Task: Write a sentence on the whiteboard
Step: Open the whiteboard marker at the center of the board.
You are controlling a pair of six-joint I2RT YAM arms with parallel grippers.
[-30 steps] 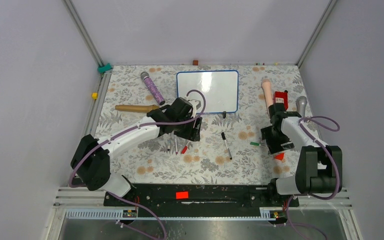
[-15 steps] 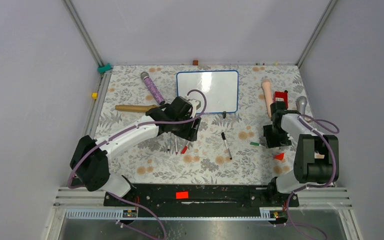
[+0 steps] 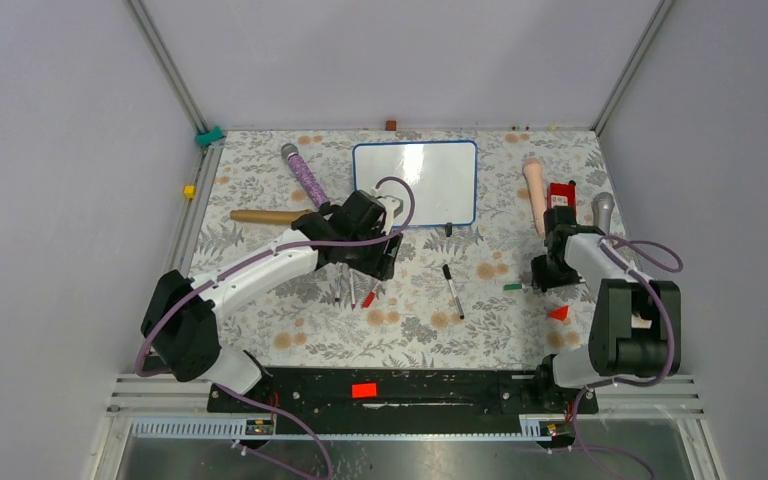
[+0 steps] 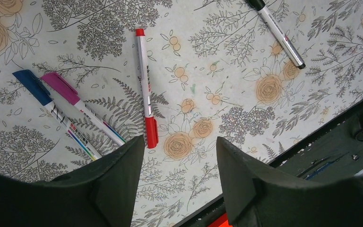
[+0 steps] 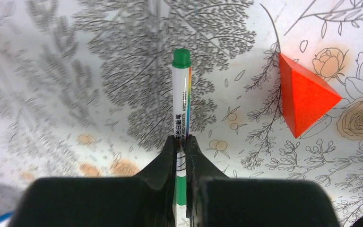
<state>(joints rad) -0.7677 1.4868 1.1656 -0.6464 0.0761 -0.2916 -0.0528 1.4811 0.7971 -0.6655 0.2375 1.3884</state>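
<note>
Floral table (image 3: 290,340): whiteboard (image 3: 430,185) lay blank at the far middle, left gripper (image 4: 179,142) hung half open and empty, and right gripper (image 5: 180,144) pinched the green marker (image 5: 181,94) by fingertips only, so writing pressure could twist it loose.

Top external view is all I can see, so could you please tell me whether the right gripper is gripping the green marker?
Observer: Yes; the right wrist view shows the right gripper shut on the green marker, its white barrel pinched between the jaws.
Operator: Thank you. Is the left gripper holding anything?
Observer: No; in the left wrist view the left gripper is open and empty.
Operator: Which markers lie under it?
Observer: A red marker, with a blue-capped marker and a pink-capped marker side by side nearby.
</note>
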